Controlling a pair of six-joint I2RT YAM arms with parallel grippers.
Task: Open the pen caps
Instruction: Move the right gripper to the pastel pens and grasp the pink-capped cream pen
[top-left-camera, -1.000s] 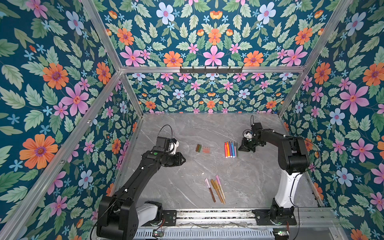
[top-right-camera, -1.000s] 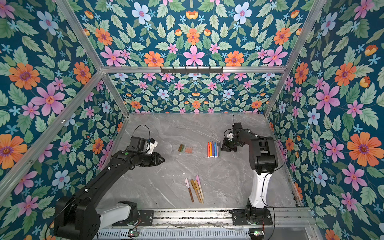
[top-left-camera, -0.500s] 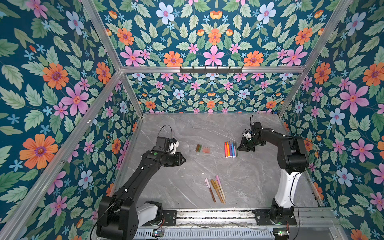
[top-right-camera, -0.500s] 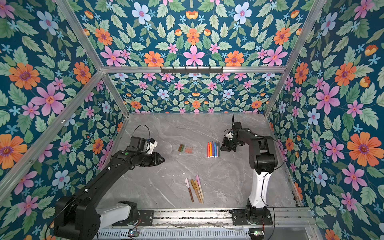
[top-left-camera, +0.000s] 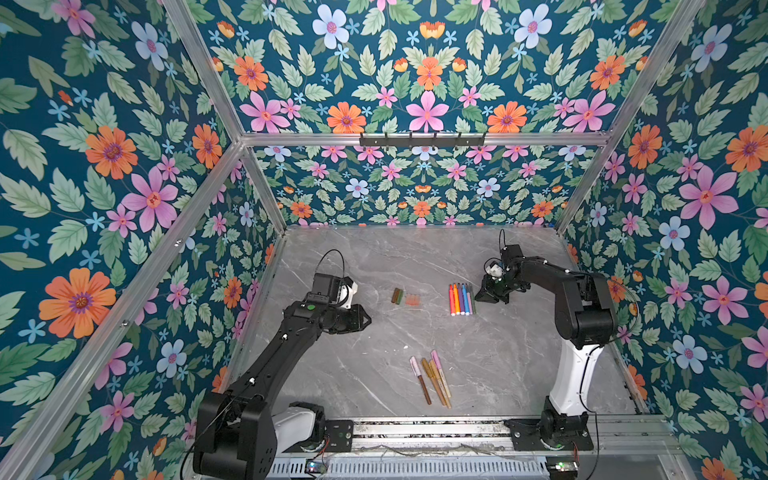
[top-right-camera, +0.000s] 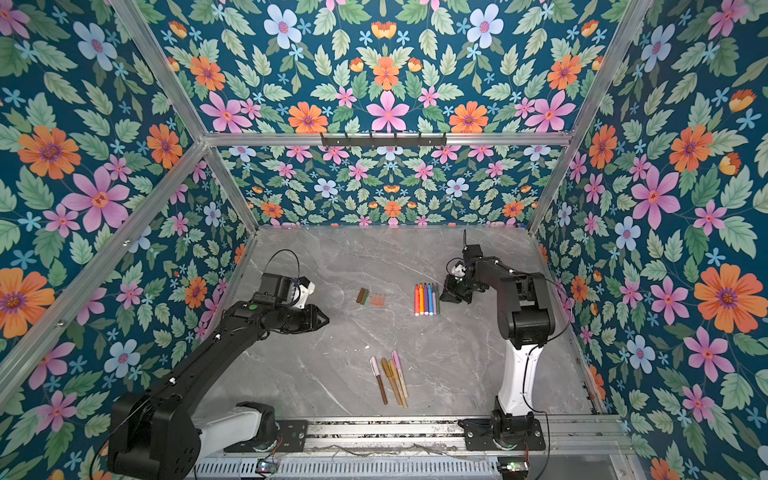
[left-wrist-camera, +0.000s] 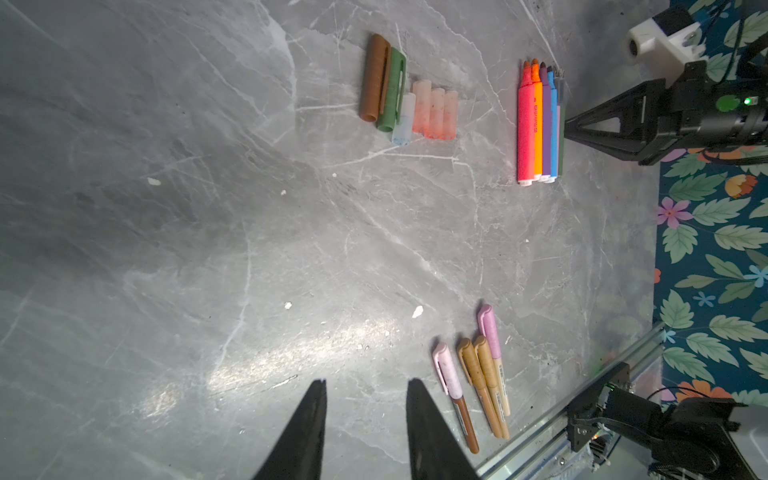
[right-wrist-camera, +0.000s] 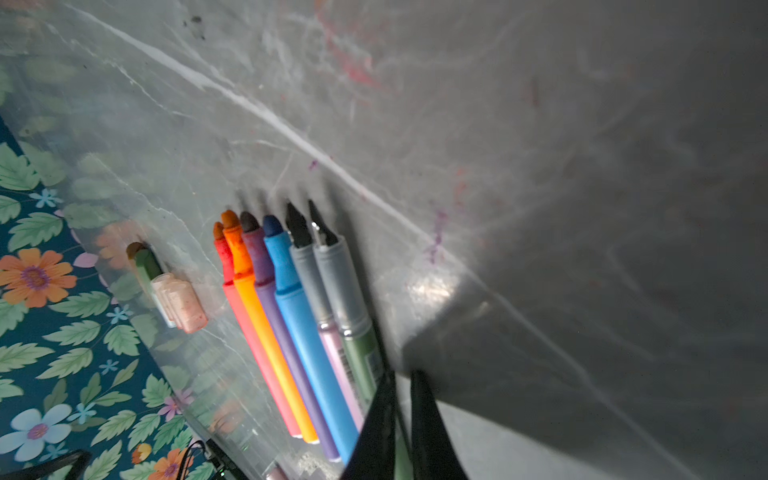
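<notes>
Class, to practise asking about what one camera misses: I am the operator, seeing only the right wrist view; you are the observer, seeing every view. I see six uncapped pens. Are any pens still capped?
Observer: Yes, four capped pens lie by the front rail, outside your view.
Operator: What is the left gripper doing?
Observer: The left gripper hangs open above the table, holding nothing.
Operator: How many loose caps? Mine overlap.
Observer: Six, side by side: a brown cap, a green cap and four clear caps.
</notes>
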